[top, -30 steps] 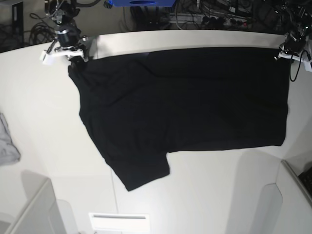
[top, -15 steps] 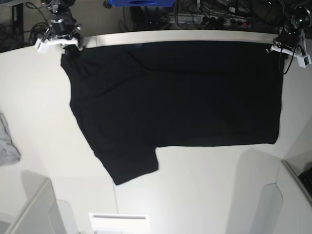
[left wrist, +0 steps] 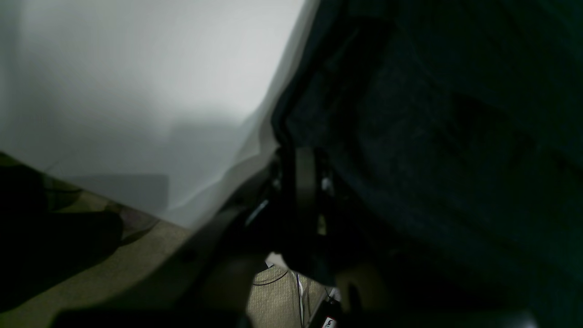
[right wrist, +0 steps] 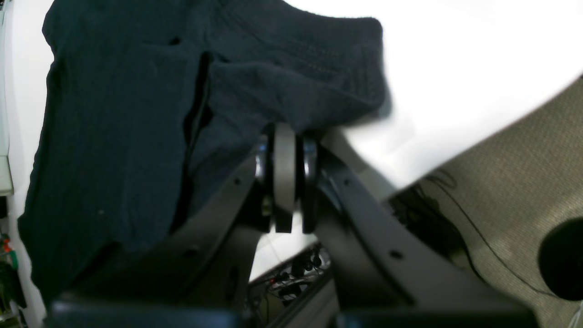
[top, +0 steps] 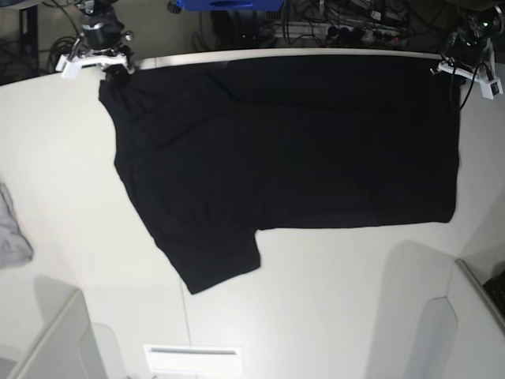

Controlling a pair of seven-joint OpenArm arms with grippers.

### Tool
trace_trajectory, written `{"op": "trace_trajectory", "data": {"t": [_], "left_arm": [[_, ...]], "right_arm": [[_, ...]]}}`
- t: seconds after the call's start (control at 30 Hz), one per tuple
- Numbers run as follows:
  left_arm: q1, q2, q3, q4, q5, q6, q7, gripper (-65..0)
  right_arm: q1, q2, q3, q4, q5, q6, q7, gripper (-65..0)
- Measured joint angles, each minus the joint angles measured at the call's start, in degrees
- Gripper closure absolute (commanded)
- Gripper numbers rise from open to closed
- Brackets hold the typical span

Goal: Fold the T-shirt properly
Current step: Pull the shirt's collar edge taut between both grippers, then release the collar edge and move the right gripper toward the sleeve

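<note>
Nearest, bare white table (top: 331,316) lies in front of the shirt. At the left edge, well apart from it, sits a small grey cloth (top: 11,233). The black T-shirt (top: 292,150) lies spread flat across the far half of the table, one sleeve (top: 213,260) pointing toward the near side and its far edge reaching the table's far rim. At the far left corner the right gripper (top: 106,65) has its jaws pressed together on the shirt's corner; the wrist view shows cloth bunched at its fingertips (right wrist: 284,136). At the far right corner the left gripper (top: 451,69) is likewise clamped on the shirt's edge (left wrist: 291,114).
</note>
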Motion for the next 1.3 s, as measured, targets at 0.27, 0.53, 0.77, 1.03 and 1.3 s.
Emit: {"op": "trace_trajectory", "data": {"t": [0.27, 0.53, 0.77, 1.03, 1.3], "left_arm": [[0.0, 0.0, -0.1, 0.2, 0.2, 0.2, 0.0, -32.6], [-0.3, 0.4, -4.4, 5.5, -0.6, -0.2, 0.4, -52.5], [-1.3, -0.5, -11.7, 10.1, 0.3, 0.2, 0.5, -52.5], [-6.1, -3.9, -5.6, 11.1, 0.7, 0.1, 0.3, -27.2], [-10.8, -4.9, -2.2, 11.1, 0.6, 0.2, 0.6, 0.0]], "right_arm": [[-0.4, 0.0, 0.1, 0.0, -0.2, 0.0, 0.0, -28.7], [-0.9, -1.6, 3.5, 0.8, 0.0, -0.1, 0.1, -30.8], [1.0, -2.6, 10.6, 2.6, -0.2, 0.0, 0.0, -31.2], [10.0, 7.0, 3.0, 2.1, -0.4, 0.3, -0.3, -30.8], [24.3, 11.9, -4.3, -5.0, -0.4, -0.1, -8.0, -30.6]]}}
